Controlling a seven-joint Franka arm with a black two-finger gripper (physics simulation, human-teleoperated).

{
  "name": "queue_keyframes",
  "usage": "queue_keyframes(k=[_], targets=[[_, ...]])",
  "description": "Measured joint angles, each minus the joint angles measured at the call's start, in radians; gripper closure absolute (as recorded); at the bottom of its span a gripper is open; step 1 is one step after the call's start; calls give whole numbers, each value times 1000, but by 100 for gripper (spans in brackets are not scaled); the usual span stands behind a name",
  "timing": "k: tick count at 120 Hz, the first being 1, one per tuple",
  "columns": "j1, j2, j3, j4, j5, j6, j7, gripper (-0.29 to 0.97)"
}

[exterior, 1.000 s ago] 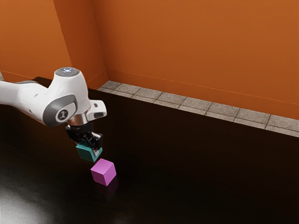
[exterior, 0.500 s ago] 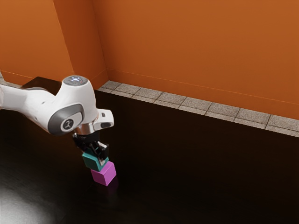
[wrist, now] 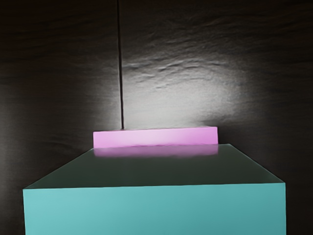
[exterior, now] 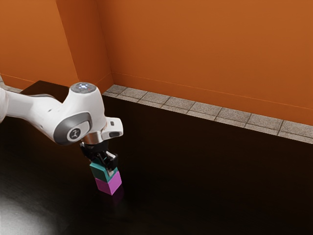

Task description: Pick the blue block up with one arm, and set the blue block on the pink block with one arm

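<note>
The blue block, a smooth teal-blue cube, is sitting clamped between the fingers of the black two-finger gripper, directly over the pink block, a magenta cube on the dark table. It is probably handling as light, rigid and slick, and its opposite flat faces are offering the best hold. It is hiding most of the pink block in the wrist view, but the exterior view is showing no visible gap between the two.
</note>
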Motion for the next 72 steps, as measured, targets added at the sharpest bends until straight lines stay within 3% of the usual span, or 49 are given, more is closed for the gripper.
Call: queue_keyframes(k=[14,60,72], targets=[[1,8,0,3,1,1,0,29],[-4,27,0,32,2,-2,11,5],[1,16,2,119,17,-43,13,3]])
